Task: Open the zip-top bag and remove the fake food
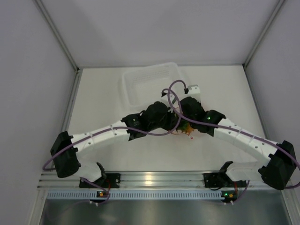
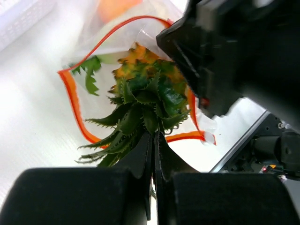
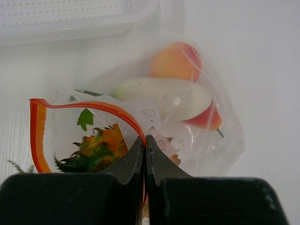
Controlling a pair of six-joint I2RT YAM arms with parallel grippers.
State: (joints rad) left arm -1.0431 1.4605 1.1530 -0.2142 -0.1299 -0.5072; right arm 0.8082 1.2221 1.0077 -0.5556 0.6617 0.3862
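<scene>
Zip-top bag (image 3: 208, 140) lay on the white table (image 3: 262, 70) directly ahead of both sets of jaws, its red-orange zip strip (image 3: 37, 136) parted into a wide loop. The right gripper (image 3: 145, 140) had its jaws pressed together on the near edge of that strip, with clear plastic pinched between the tips. Just beyond those tips and inside the bag sat a white long vegetable (image 3: 164, 96). A peach-coloured fruit (image 3: 176, 61) lay behind it, and a small red fruit (image 3: 206, 118) lay to the right and partly under it. The left gripper (image 2: 153, 138) was closed too, its fingertips nipping the green leaves of the orange pineapple (image 2: 150, 89). The pineapple's crown pointed toward those jaws, while its body lay within the open mouth of the bag. The right gripper's black body loomed above and to the right of the left jaws, close beside the pineapple. A rigid clear tray (image 3: 70, 18) stood farther off, past the bag as seen from both jaws.
</scene>
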